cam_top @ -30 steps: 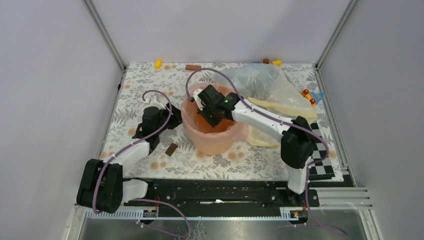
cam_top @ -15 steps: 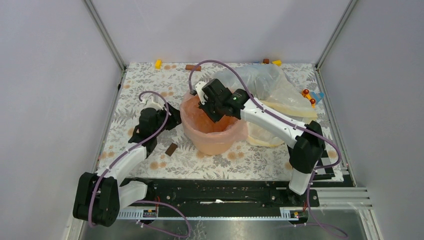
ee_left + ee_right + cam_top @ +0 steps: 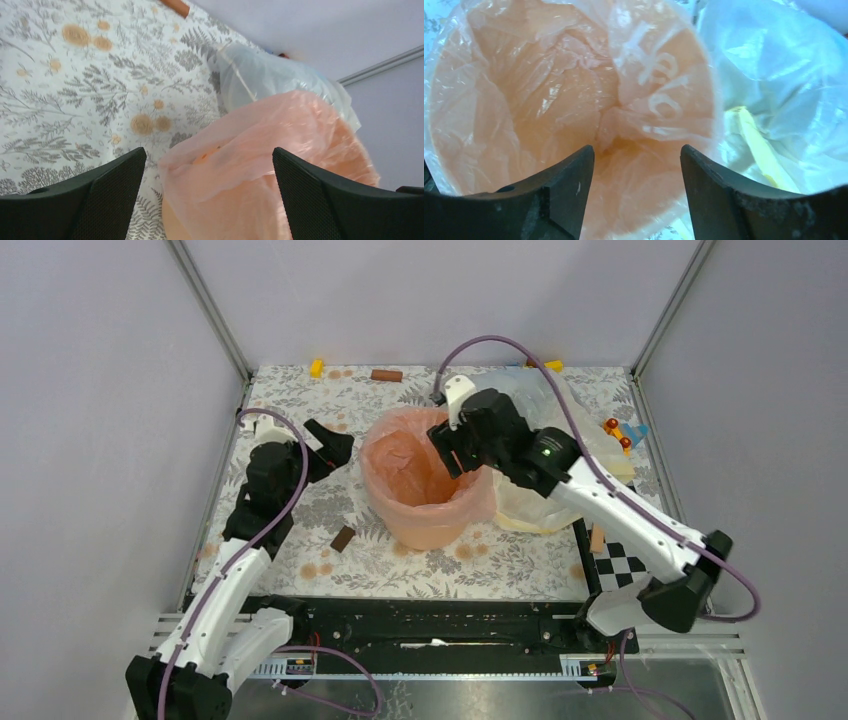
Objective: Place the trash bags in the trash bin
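The pink bag (image 3: 549, 90) lines the bin (image 3: 430, 535), below the right jaws and ahead of the left jaws. Both stand open, empty. Lining looks unfinished; next, the arms should keep working at the rim.

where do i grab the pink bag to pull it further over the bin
Probably pinch the bag's loose hem hanging outside the bin's left rim, coming from the left with the left tool: there the film stands off the wall in a fold.
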Tool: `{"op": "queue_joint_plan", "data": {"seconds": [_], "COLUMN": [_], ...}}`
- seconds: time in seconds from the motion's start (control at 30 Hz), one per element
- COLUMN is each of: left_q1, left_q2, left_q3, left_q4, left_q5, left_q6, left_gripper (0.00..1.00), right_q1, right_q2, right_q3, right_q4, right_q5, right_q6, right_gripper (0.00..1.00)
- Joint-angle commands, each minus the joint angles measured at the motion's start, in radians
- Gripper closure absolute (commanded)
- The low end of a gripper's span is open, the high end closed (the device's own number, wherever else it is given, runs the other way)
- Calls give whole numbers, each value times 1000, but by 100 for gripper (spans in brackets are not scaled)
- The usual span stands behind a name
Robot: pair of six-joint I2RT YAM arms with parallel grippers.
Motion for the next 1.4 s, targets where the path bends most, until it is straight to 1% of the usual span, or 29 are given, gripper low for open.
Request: {"op": "queue_joint_plan", "data": {"seconds": [0.0,0.07,0.17,0.27,0.43,0.57,0.63,0.73,0.9,0.97,1.13,1.17,1.27,1.37], "left_q1": [-50,-107,-203,-275,-339,-349,-351,-352,-350,-344,-273,-257,-203,-123], "left_q2": [-7,10,90,184,281,339,354,366,413,434,458,462,469,483], "left_q3": [159,218,328,419,490,513,517,516,530,547,576,582,593,614], "left_q4": [-136,-176,-277,-361,-431,-458,-464,-463,-486,-497,-483,-482,-474,-456], "left_q5": [-117,-191,-290,-336,-408,-394,-376,-376,-533,-566,-488,-476,-453,-418], "left_q6": [80,120,168,196,235,255,262,276,323,330,331,332,336,333], "left_gripper": [1,2,3,7,19,31,36,47,69,78,98,100,100,100], "right_q1": [-17,-18,-17,-19,-20,-20,-19,-19,-19,-20,-19,-19,-19,-19], "right_q2": [-121,-167,-210,-240,-286,-314,-320,-321,-325,-324,-309,-309,-309,-311], "right_q3": [-63,-85,-106,-134,-184,-213,-223,-234,-262,-269,-268,-269,-274,-282], "right_q4": [81,101,112,125,145,160,162,162,182,194,202,208,224,237], "right_q5": [135,165,238,308,339,342,344,348,339,324,303,301,292,287], "right_q6": [34,34,34,34,34,34,34,34,34,34,61,61,62,61], "right_gripper": [25,21,18,18,18,17,17,17,17,17,17,17,17,18]}}
